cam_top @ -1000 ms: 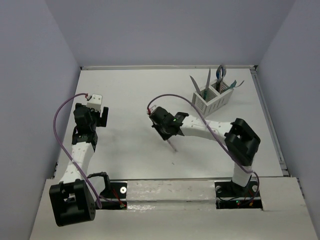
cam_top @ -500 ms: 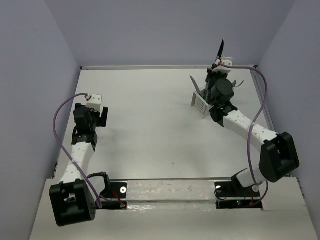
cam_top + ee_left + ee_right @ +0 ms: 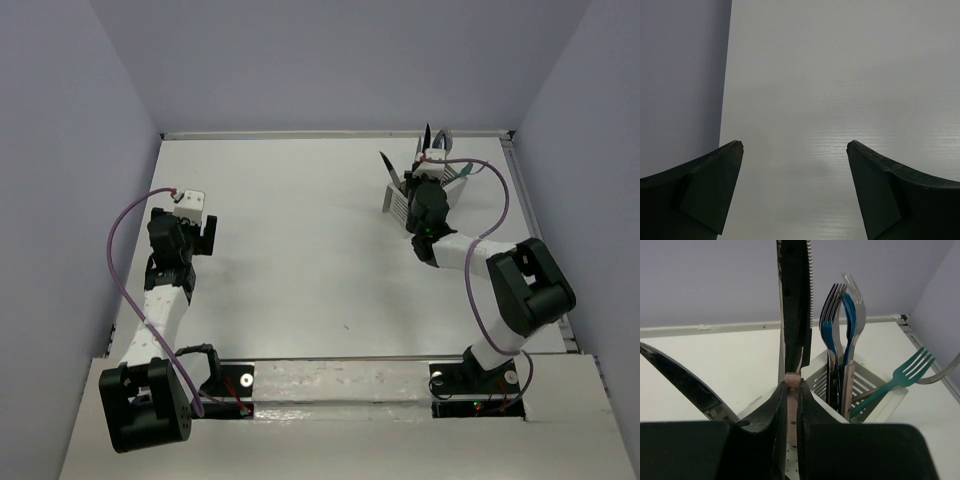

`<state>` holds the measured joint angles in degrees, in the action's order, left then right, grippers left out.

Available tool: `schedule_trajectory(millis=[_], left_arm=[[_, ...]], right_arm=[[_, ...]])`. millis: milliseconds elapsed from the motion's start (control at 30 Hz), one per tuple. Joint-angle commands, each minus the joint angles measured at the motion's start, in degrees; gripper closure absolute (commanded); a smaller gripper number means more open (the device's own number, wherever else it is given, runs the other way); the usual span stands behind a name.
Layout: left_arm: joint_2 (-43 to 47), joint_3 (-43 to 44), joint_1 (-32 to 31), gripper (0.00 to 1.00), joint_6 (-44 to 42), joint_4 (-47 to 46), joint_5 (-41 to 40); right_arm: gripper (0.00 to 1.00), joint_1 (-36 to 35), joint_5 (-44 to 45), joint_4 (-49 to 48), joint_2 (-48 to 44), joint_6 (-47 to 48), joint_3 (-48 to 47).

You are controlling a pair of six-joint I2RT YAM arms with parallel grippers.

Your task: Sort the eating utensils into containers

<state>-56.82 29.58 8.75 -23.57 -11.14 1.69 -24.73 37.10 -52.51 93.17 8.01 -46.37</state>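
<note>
Our right end effector [image 3: 791,395] is pinched tight on an upright serrated knife [image 3: 796,295] over the caddy [image 3: 875,387]. We should lower it straight, seemingly into the near compartment, clear of the forks [image 3: 840,315]. Our left end effector [image 3: 795,146] gapes empty.

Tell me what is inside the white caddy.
Several forks stand upright in the caddy, and a teal fork leans out over its rim. The right gripper, shut on a knife, covers part of its inside.
</note>
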Motion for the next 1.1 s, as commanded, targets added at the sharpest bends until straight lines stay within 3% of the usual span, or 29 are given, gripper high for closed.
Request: schedule_trajectory(millis=[0, 100, 167, 200, 300, 500, 600, 733, 767, 833, 867, 1000, 1067], left_arm=[[0.04, -0.49, 0.3, 0.01, -0.69, -2.66, 0.15], [0.04, -0.49, 0.39, 0.01, -0.77, -2.75, 0.24], [0.04, -0.49, 0.39, 0.01, -0.77, -2.75, 0.33], [-0.05, -0.49, 0.39, 0.01, -0.77, -2.66, 0.41], [-0.31, -0.4, 0.39, 0.01, -0.69, -2.58, 0.59], [0.74, -0.67, 0.39, 0.01, -0.86, -2.4, 0.85], [0.92, -0.76, 0.39, 0.01, -0.95, -2.31, 1.21], [1.18, -0.84, 0.39, 0.01, -0.95, -2.22, 1.47], [1.36, -0.93, 0.39, 0.01, -0.95, -2.22, 1.47], [1.88, -1.28, 0.39, 0.01, -0.95, -2.31, 1.47], [2.06, -1.28, 0.39, 0.01, -0.95, -2.4, 1.47], [2.76, -1.46, 0.47, 0.01, -0.42, -2.4, 3.31], [3.03, -1.46, 0.47, 0.01, -0.25, -2.31, 4.37]], right_arm=[[1.0, 0.47, -0.36, -5.33, 2.63, -3.7, 0.84], [1.0, 0.47, -0.27, -2.52, 1.77, -5.81, 1.71], [0.86, 0.47, -2.2, -1.11, -0.25, -6.6, 2.25], [0.63, 0.47, -3.34, 0.81, -2.96, -6.6, 2.6], [0.38, 0.47, -6.51, 8.61, -7.72, -7.3, 1.64], [0.17, 0.47, -10.74, 33.2, -18.18, -12.31, -6.62], [0.03, 1.0, -5.04, 45.1, -21.53, -16.87, -9.79], [0.0, 3.54, 1.38, 56.89, -28.2, -28.8, -5.68], [0.0, 5.12, 3.83, 59.17, -30.22, -31.1, -0.88], [0.0, 9.49, 6.04, 59.72, -40.73, -36.98, 8.25], [0.0, 9.53, 6.05, 59.72, -40.78, -38.49, 8.31], [0.0, 22.41, 4.91, 59.63, -51.05, -42.9, 21.55], [0.0, 24.11, 4.82, 59.63, -54.83, -45.62, 24.03]])
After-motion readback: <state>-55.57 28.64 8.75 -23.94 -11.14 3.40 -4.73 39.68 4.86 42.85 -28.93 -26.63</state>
